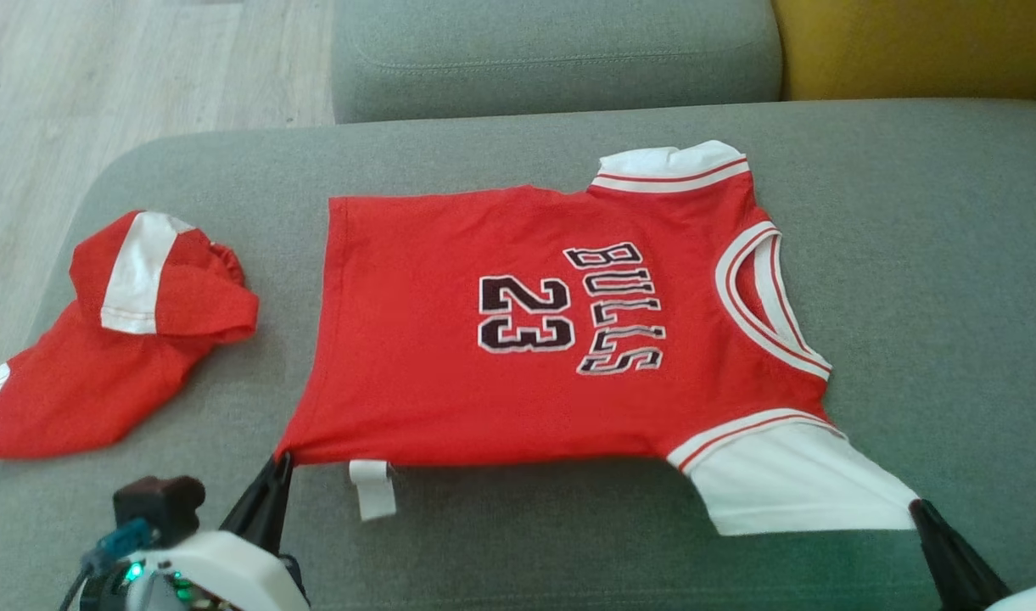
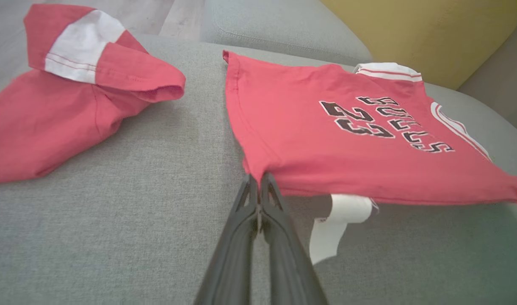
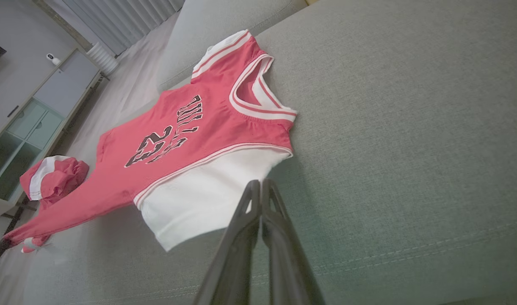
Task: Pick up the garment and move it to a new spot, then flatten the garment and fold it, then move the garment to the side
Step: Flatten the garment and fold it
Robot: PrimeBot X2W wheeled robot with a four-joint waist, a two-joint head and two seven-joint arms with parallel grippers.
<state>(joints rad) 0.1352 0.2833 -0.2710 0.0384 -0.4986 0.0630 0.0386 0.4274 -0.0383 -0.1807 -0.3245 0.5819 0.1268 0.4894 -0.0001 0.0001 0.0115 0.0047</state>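
**Grey cushion (image 1: pixel 501 543) carrying spread jersey (image 1: pixel 416 373)**

Head view: jersey is lying flat mid-cushion, w/ a 2nd red garment (image 1: pixel 76 399) sitting well apart at L.
L wrist view: left gripper (image 2: pixel 258 182) fingers are pinching the jersey's hem corner, fully closed.
R wrist view: right gripper (image 3: pixel 260 186) fingers are pressing together at the white sleeve (image 3: pixel 199 203); can't tell if gripping.

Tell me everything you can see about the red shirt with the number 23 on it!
The red jersey looks like soft cloth, with white sleeves, striped white trim and BULLS 23 in black. It lies spread front-up on the grey sofa cushion, neck toward the robot's right. A white label sticks out under its near edge. The left gripper pinches its hem corner; the right gripper pinches the near sleeve's tip.
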